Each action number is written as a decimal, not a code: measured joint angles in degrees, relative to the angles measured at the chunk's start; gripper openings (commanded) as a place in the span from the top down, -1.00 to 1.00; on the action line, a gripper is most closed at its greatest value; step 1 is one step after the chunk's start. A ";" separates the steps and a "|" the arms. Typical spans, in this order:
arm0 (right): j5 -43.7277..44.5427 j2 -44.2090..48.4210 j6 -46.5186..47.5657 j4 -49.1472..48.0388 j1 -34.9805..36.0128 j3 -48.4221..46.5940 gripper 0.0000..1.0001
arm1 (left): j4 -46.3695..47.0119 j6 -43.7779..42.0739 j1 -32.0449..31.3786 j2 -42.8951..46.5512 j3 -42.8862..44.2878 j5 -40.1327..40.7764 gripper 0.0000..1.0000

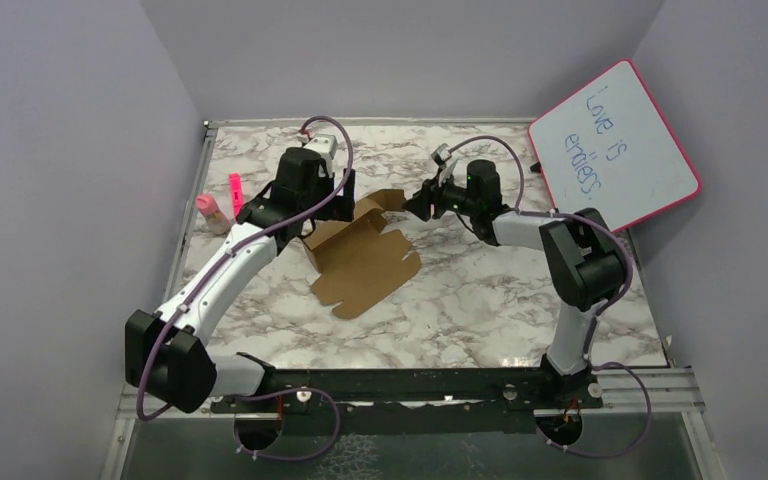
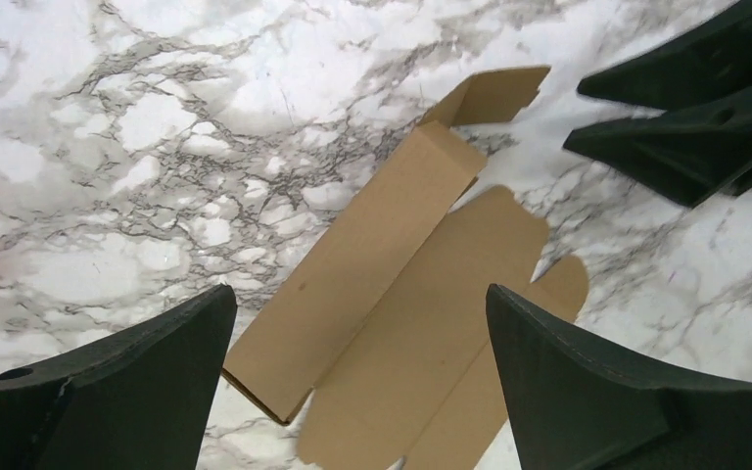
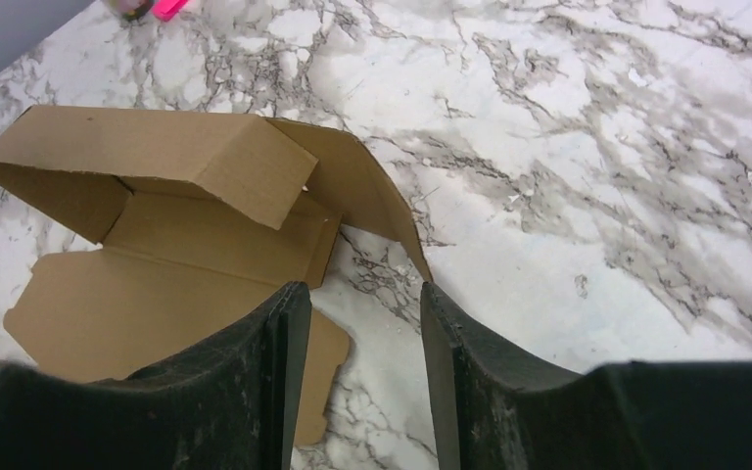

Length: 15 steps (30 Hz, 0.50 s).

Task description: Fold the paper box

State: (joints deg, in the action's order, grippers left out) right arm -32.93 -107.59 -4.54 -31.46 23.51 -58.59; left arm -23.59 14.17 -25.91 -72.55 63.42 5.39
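Currently, left jaws spread wide above the partly folded paper box (image 2: 392, 304); right jaws parted, gripping nothing, box just ahead.

Three cameras, one marble desk (image 1: 480, 300): you get it from above and from each wrist.
Your top view sits high behind both arm bases, facing forward and down over the whole desk. The left wrist view looks steeply down, close, past the left hand (image 2: 357, 294); the right wrist view looks low and close past the right hand (image 3: 362, 294). All three share the paper box (image 1: 365, 262).
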 measured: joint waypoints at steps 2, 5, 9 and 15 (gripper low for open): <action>-2.67 -1.60 0.35 -3.50 -1.31 0.28 -0.06 | -1.90 -3.48 1.60 -2.64 1.92 -2.58 -0.98; -6.12 -3.45 0.81 -7.50 -3.10 0.48 -0.10 | -3.30 -7.87 2.45 -6.51 4.07 -5.33 -0.98; -10.47 -6.64 1.64 -9.22 -4.50 -1.40 -0.13 | -4.02 -12.83 2.99 -9.99 5.27 -8.48 -0.98; -15.15 -11.50 1.70 -9.62 -4.61 -5.49 -0.13 | -4.11 -17.25 3.08 -14.67 6.54 -13.49 -0.98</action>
State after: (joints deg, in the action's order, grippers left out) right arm -48.07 -119.09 -2.83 -41.08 18.90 -64.07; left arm -27.70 -3.07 -22.83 -87.22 69.95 -8.10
